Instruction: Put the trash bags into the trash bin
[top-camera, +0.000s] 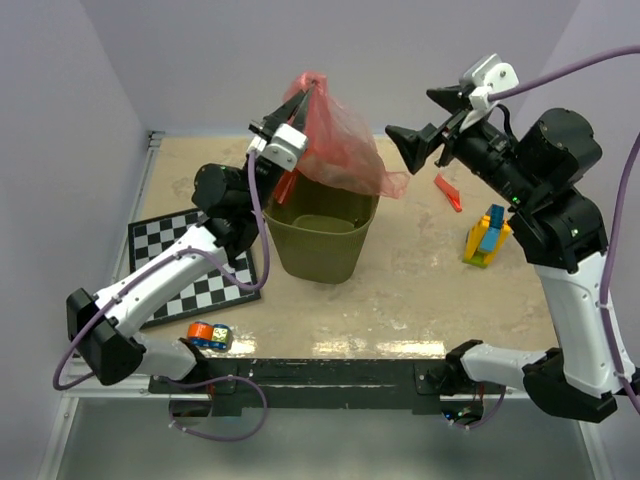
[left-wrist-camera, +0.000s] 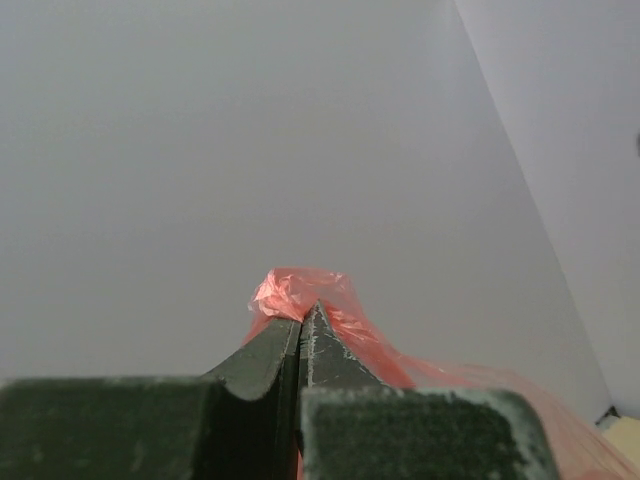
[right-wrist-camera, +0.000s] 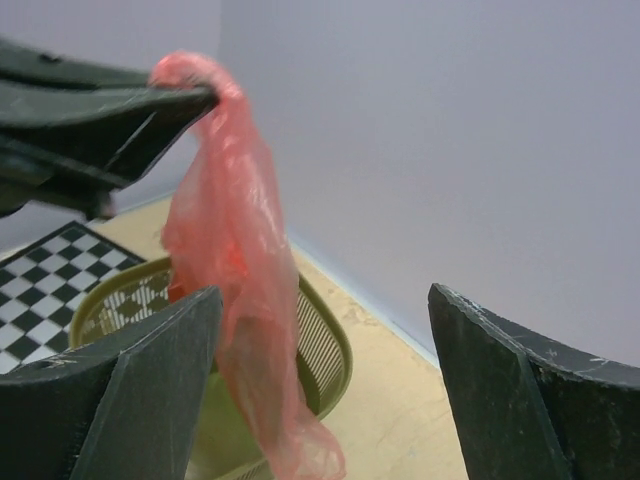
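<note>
A large translucent red trash bag (top-camera: 340, 145) hangs over the olive-green mesh trash bin (top-camera: 320, 235). My left gripper (top-camera: 298, 103) is shut on its bunched top corner, held high above the bin's back rim. In the left wrist view the crumpled red trash bag (left-wrist-camera: 295, 290) pokes out past the left gripper (left-wrist-camera: 302, 318). My right gripper (top-camera: 412, 145) hovers open just right of the bag, holding nothing. In the right wrist view the trash bag (right-wrist-camera: 235, 270) drapes down beyond the right gripper (right-wrist-camera: 325, 295), close to its left finger, over the trash bin's rim (right-wrist-camera: 335, 350). A small flat red strip (top-camera: 448, 192) lies on the table.
A stack of yellow and blue toy blocks (top-camera: 487, 237) stands right of the bin. A checkerboard mat (top-camera: 195, 265) lies to the left, with a small coloured toy (top-camera: 210, 336) near the front edge. Walls close in the back and sides.
</note>
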